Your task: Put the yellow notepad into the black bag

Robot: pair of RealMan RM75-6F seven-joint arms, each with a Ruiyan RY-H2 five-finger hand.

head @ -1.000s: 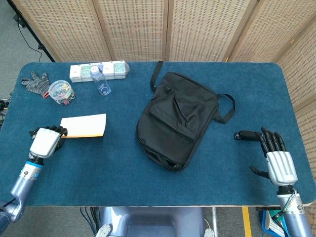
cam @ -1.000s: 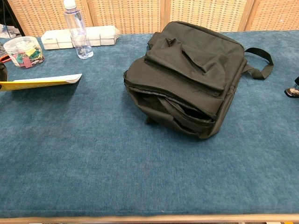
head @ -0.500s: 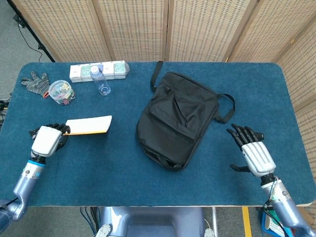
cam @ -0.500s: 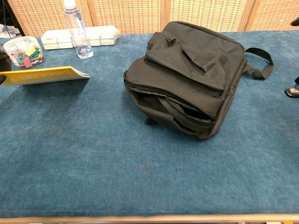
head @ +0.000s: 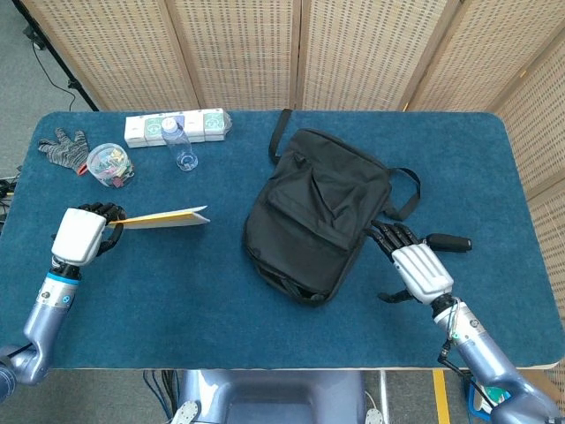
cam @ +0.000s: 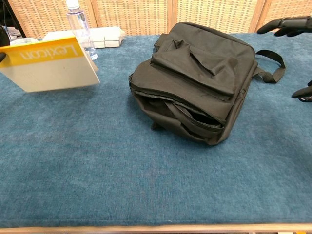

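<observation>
Yellow notepad [cam: 48,66] pinched at its edge by left hand [head: 81,235], held clear of the desk [head: 203,300] left of the black bag [head: 318,212], probably for carrying to its unzipped mouth; right hand [head: 417,269] empty, fingers spread, beside the bag.

We see a table [head: 221,336] covered in dark blue carpet-like cloth, with rounded corners and a pale wooden edge along its near side. Behind it stands a folding screen [head: 238,53] of woven tan panels in light frames. At the upper left, grey floor [head: 22,84] shows, with a black cable [head: 66,88] trailing across it. The light is even and soft.
</observation>
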